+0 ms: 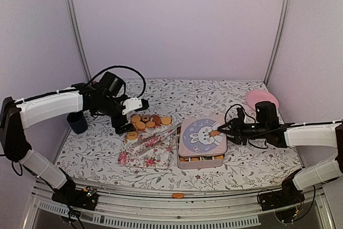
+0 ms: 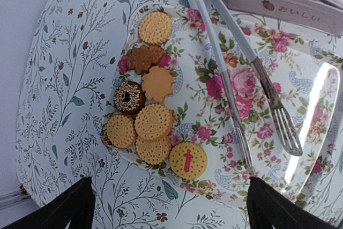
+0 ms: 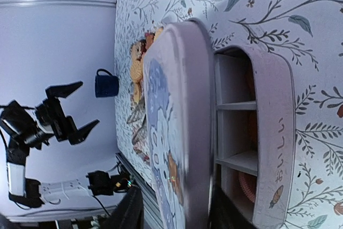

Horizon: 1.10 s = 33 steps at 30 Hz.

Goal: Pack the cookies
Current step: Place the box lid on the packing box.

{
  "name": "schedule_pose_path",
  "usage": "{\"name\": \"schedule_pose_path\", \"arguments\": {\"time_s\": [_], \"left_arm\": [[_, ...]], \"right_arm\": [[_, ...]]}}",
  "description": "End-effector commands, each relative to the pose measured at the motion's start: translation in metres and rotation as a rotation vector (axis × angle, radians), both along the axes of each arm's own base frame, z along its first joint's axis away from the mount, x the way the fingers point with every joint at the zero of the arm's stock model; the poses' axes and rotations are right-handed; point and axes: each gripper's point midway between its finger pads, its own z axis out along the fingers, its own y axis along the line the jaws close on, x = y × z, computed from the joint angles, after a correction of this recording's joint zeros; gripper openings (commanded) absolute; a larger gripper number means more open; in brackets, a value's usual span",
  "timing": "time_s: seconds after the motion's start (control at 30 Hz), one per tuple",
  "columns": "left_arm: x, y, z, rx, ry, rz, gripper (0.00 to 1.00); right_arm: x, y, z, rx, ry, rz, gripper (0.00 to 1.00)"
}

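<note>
Cookies (image 1: 148, 121) are piled on the floral tray (image 1: 155, 156) just left of the bunny box (image 1: 201, 160). Left hand (image 1: 124, 126) hangs over them, spread wide, holding nothing. Right hand (image 1: 221, 131) is at the box lid, can't tell its grip.

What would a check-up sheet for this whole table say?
Surface: flowery cloth, flat.
Job's things: cookies heaped on the flowery tray; stray cookie on the front rail.
Clutter: tongs, blue cup, pink plate.
Pincers: left pincer open above the heap; right pincer at the lid, grip unclear.
Cables: black cables looping off both arms.
Surroundings: plain walls; nothing else seen.
</note>
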Motion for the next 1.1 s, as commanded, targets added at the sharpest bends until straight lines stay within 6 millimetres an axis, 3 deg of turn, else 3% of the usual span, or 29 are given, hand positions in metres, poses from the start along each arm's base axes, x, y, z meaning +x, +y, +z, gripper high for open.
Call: {"name": "schedule_pose_path", "arguments": {"time_s": [0.0, 0.23, 0.5, 0.63, 0.87, 1.07], "left_arm": [[-0.005, 0.002, -0.011, -0.037, 0.059, 0.049, 0.99], [-0.008, 0.007, -0.021, -0.048, 0.091, 0.093, 0.99], [-0.004, 0.012, -0.021, -0.090, 0.116, 0.143, 0.99], [-0.003, 0.011, -0.020, -0.114, 0.131, 0.160, 0.99], [-0.002, 0.023, -0.017, -0.177, 0.174, 0.220, 0.99], [-0.002, 0.042, -0.016, -0.210, 0.185, 0.269, 0.99]], "right_arm": [[-0.005, -0.002, -0.010, -0.059, 0.027, -0.023, 0.52], [-0.006, -0.017, -0.007, -0.224, 0.003, -0.041, 0.76], [-0.007, -0.043, -0.014, -0.478, -0.011, -0.031, 0.92], [0.003, -0.048, -0.014, -0.569, -0.044, -0.034, 0.94], [0.026, -0.018, 0.000, -0.547, -0.143, 0.027, 0.94], [0.032, 0.007, -0.017, -0.574, -0.131, 0.108, 0.94]]}}
